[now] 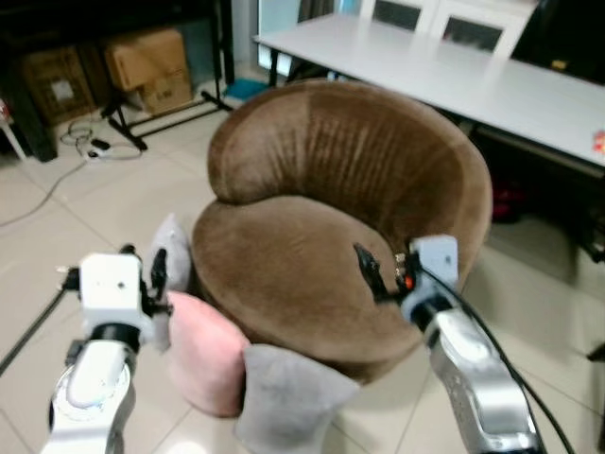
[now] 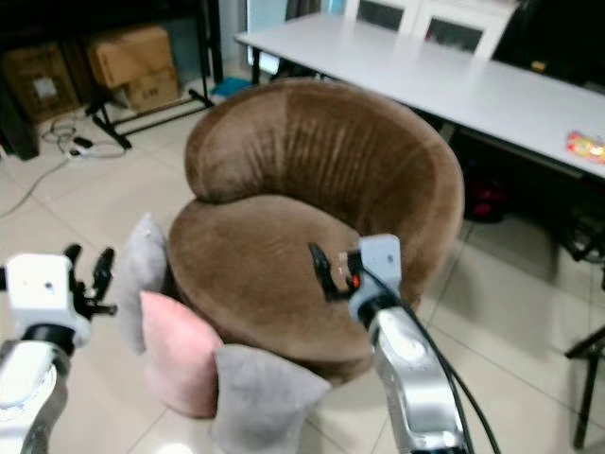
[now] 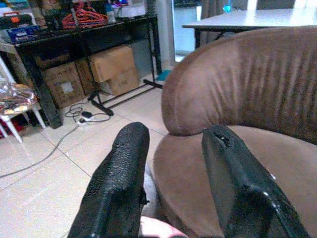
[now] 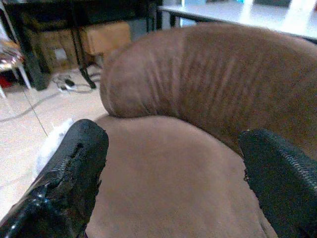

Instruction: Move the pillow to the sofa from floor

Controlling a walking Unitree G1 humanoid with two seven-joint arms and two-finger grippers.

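A: Nearest first. What's at the robot's feet?

B: Three pillows on the tiled floor (image 1: 38, 218), leaning against the front of the sofa. A grey pillow (image 1: 284, 397) closest in, a pink pillow (image 1: 203, 355) touching it on the robot's left, and a second grey pillow (image 2: 142, 274) beyond the pink one, standing upright against the sofa's side.

A: The arms?

B: Left gripper (image 3: 171, 163) is raised above the floor just beside the far grey pillow, holding nothing. Its fingers (image 3: 124, 168) stand moderately apart, with a sliver of pink showing below them in the left wrist view. Right gripper (image 4: 173, 163) hovers over the seat near its front right edge. Its fingers (image 4: 74, 158) are spread wide, nothing between them but brown cushion.

A: The sofa itself?

B: Sofa (image 1: 331, 189) is a round brown velvet tub with a curved, ribbed backrest. Seat is bare. No pillow on it; all three are down on the floor.

A: Beyond that?

B: A long white surface (image 1: 454, 71) behind the sofa on the right, with a small red and yellow item (image 2: 586, 145) near its front edge, too blurred to name. On the left, a dark rack (image 3: 74, 34) with cardboard boxes (image 1: 146, 66) beneath it, cables and a power strip (image 1: 95, 147) on the tiles before it, and red hangers (image 3: 84, 17) on top.
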